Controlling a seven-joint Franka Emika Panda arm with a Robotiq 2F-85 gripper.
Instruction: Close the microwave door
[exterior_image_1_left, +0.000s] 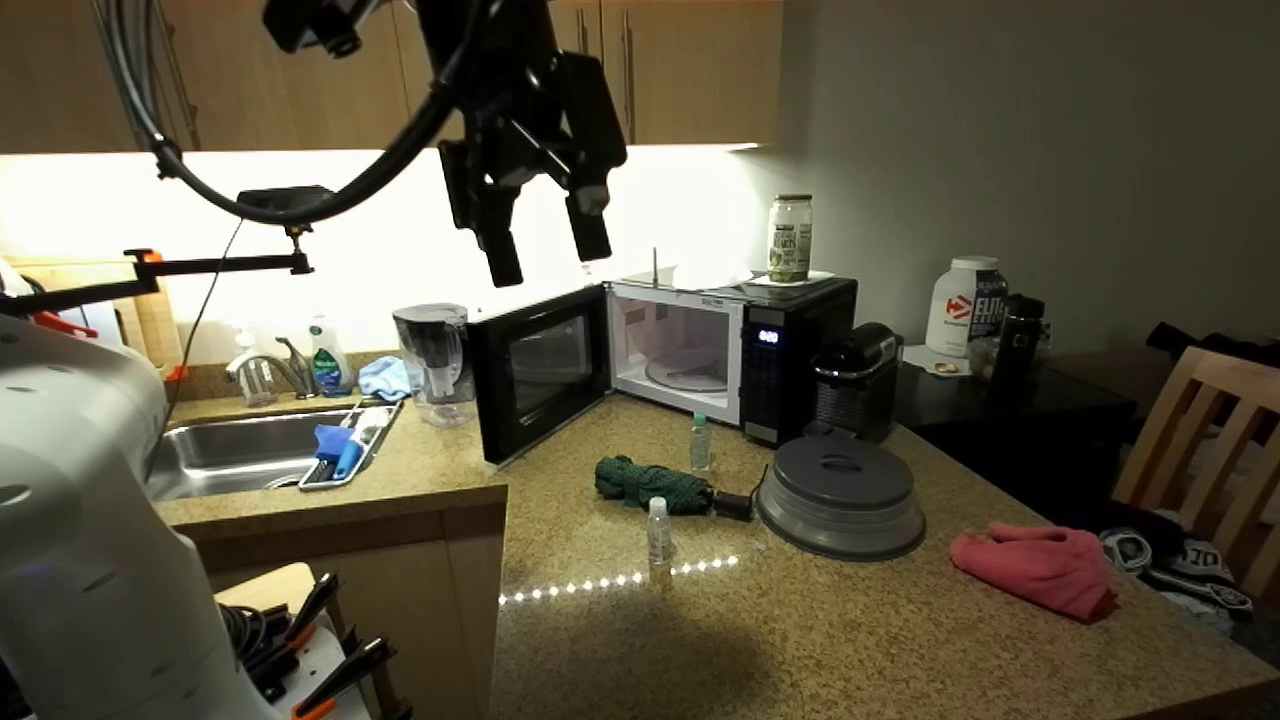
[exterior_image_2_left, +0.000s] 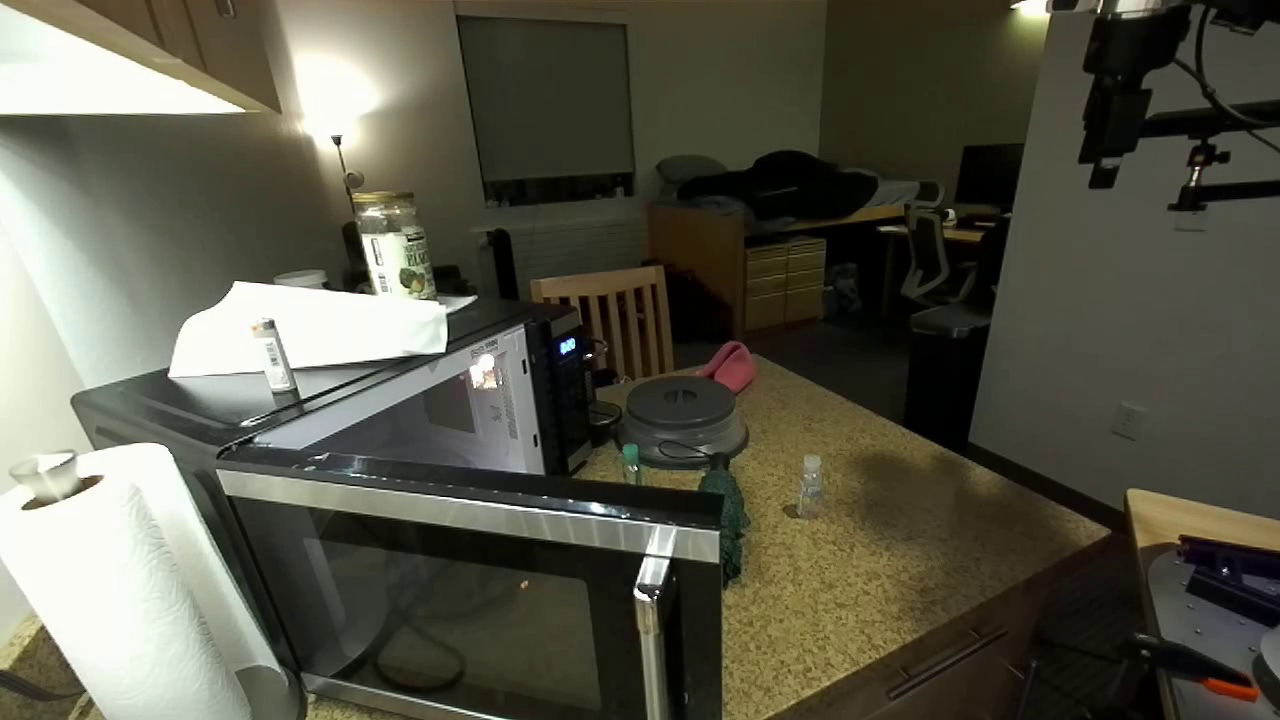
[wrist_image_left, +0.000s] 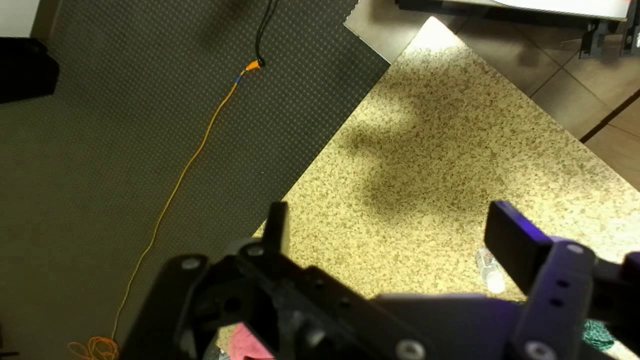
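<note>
Robotiq gripper (exterior_image_1_left: 548, 255) is held high, jaws wide w/ nothing between, prob. for clearance; microwave door (exterior_image_1_left: 545, 368) is swung open from microwave (exterior_image_1_left: 737, 365) opp. ctrl panel (exterior_image_1_left: 768, 385), b/c it's hinged there.

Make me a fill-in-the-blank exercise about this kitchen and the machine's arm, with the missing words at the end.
1. The microwave door is not shut but ____.
2. On the counter, the small clear bottle closest to the microwave has a ____ cap.
3. At lower left in an exterior view stands a white roll of ____.
4. The end effector holds ____.

Missing words: open; green; paper towels; nothing.
</note>
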